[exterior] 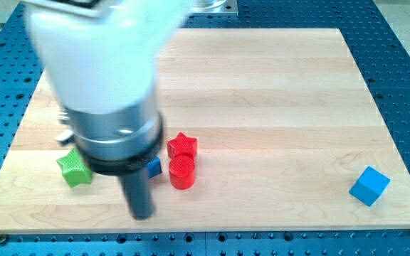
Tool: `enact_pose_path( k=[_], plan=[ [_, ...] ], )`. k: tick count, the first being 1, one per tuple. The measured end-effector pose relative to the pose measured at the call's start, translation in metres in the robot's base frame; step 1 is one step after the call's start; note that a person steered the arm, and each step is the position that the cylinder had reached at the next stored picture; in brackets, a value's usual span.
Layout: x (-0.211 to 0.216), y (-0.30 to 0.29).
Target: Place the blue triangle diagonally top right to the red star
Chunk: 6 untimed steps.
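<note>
Blocks cluster at the lower left of the pale wooden board. Farthest to the view's left sits a green star-shaped block, partly tucked behind the bulky white-and-grey arm housing. Next comes the dark rod, whose end, my tip, rests on the wood near the view's bottom edge, below and slightly left of a small blue piece peeking out beside the rod. Only a sliver of that blue piece shows, so its triangular shape cannot be confirmed, though it is most likely the blue triangle the task names. It lies just left of a red cylinder block, which touches or nearly touches the red star block directly above it. Far away at the view's lower right stands a blue cube block, well apart from everything.

There is no pincer on this rig, just the bare rod, so nothing is clenched or grasped.

Judging by the layout, the push is at an early stage: the blue piece sits lower left of the red star, on the wrong side. The next move would call for steering it round the red cylinder, then up to the star's upper right, without knocking either red block.
</note>
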<state>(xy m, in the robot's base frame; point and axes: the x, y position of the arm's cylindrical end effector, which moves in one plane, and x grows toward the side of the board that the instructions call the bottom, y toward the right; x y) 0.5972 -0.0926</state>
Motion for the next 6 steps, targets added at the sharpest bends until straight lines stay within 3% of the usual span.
enact_pose_path(
  k=[2, 4, 5, 6],
  plan=[
    [-0.098, -0.014],
    [-0.103, 0.034],
    [-0.103, 0.092],
    [-0.135, 0.103]
  ],
)
